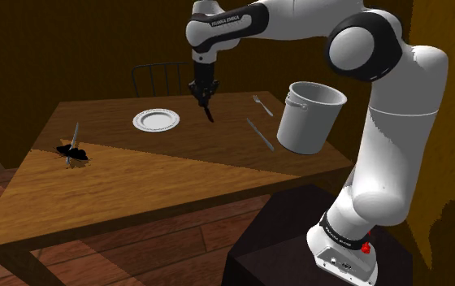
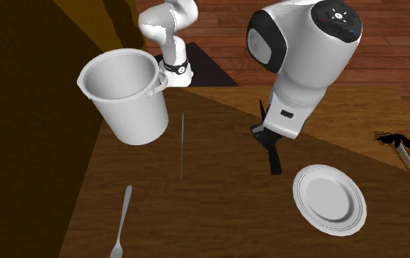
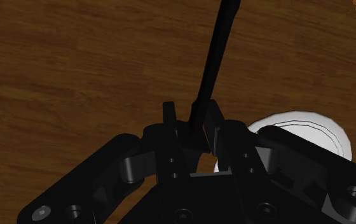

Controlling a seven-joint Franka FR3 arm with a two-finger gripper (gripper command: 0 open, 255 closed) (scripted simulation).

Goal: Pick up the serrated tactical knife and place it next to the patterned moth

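The black gripper (image 1: pixel 205 101) hangs over the middle of the wooden table (image 1: pixel 177 175), its two fingers pinched narrowly on the handle end of a slim black knife (image 1: pixel 210 114). In the wrist view the blade (image 3: pixel 216 57) runs straight out from between the fingers (image 3: pixel 169 118) over the brown wood grain. From where I stand the knife points down and a little aslant towards the tabletop, and I cannot tell whether its tip touches the wood. Just beside it lies a white plate (image 1: pixel 156 120), towards the shoulder view's left. On the other side of the gripper a thin grey utensil (image 1: pixel 259 133) and a fork (image 1: pixel 262 103) lie on the table, and beyond them a big pale bucket (image 1: pixel 309 118) with a wire handle stands upright at the table's edge near the arm. The dark moth (image 1: pixel 70 150) sits well apart from the knife, out near the table's edge on the shoulder view's left, with a slim grey piece (image 1: pixel 75 135) sticking up against it. A dark chair (image 1: pixel 165 77) stands behind the table, and the arm's dark stand (image 1: pixel 299 244) sits on the plank floor.
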